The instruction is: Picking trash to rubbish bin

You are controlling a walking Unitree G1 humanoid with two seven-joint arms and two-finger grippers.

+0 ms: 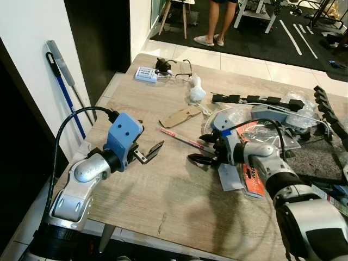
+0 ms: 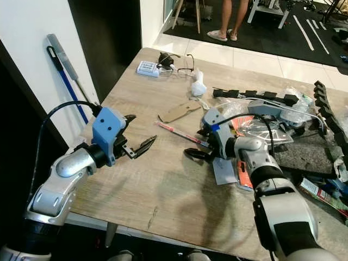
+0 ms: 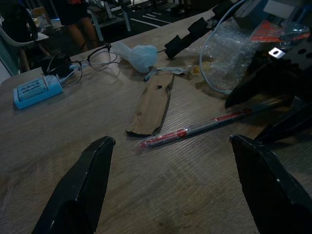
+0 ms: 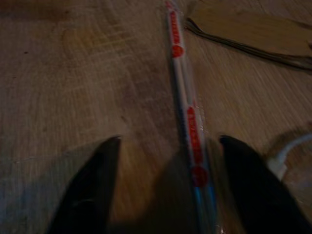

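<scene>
Up top, from the head cameras, you have the right gripper (image 1: 207, 148) low over the wooden table (image 1: 163, 190), fingers spread, straddling the near end of the long red-and-clear wrapper (image 1: 182, 140). Your left gripper (image 1: 148, 153) hovers off to its left, spread too and holding nothing, pointed toward the wrapper. Beyond the wrapper lies a scrap of brown cardboard (image 1: 180, 116); behind the right gripper sits a heap of clear plastic packaging (image 1: 255, 122).

Looking along the left wrist, the wrapper (image 3: 204, 127) lies ahead between its fingers (image 3: 83, 187), with the cardboard (image 3: 152, 103) just past it.

At the right wrist, the wrapper (image 4: 187, 122) runs between both fingertips (image 4: 92, 190), nearer one of them, neither visibly touching it.
</scene>
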